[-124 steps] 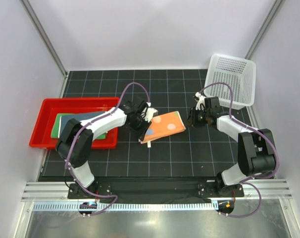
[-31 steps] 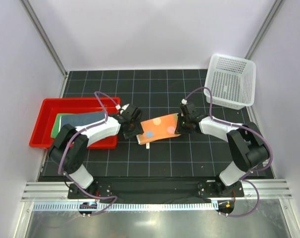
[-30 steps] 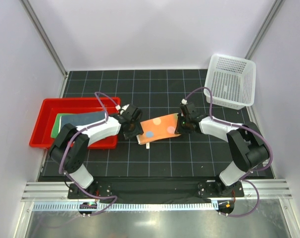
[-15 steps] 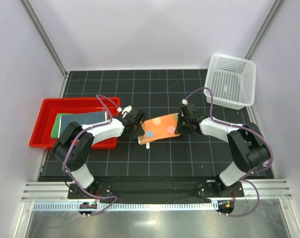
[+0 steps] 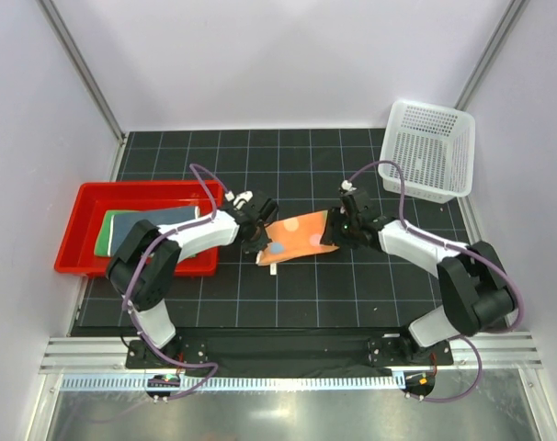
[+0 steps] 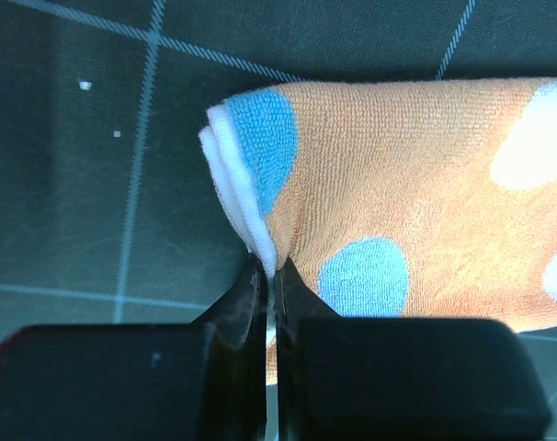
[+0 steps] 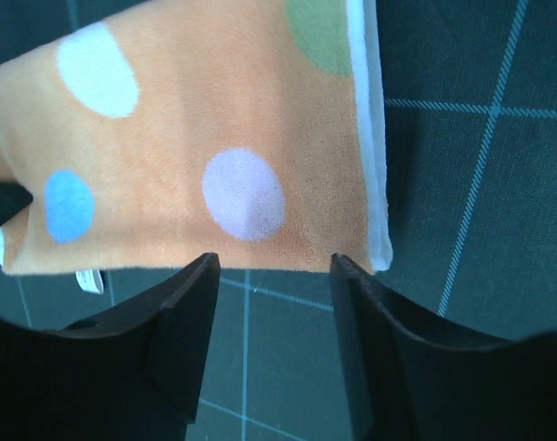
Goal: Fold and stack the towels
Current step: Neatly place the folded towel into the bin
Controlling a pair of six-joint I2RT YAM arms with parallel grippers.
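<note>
Left gripper (image 6: 267, 276) has moved in on orange towel (image 6: 416, 184) and clamped since a second ago; now pinches folded white-edged left corner. Right gripper (image 7: 271, 271) has let go: jaws parted, towel's right end just past fingertips, contact not discernible. Towel folded, lying on mat (image 5: 288, 303) between both grippers. Green towel (image 5: 107, 234) and blue towel (image 5: 154, 220) in tray (image 5: 72, 243), left of left gripper.
</note>
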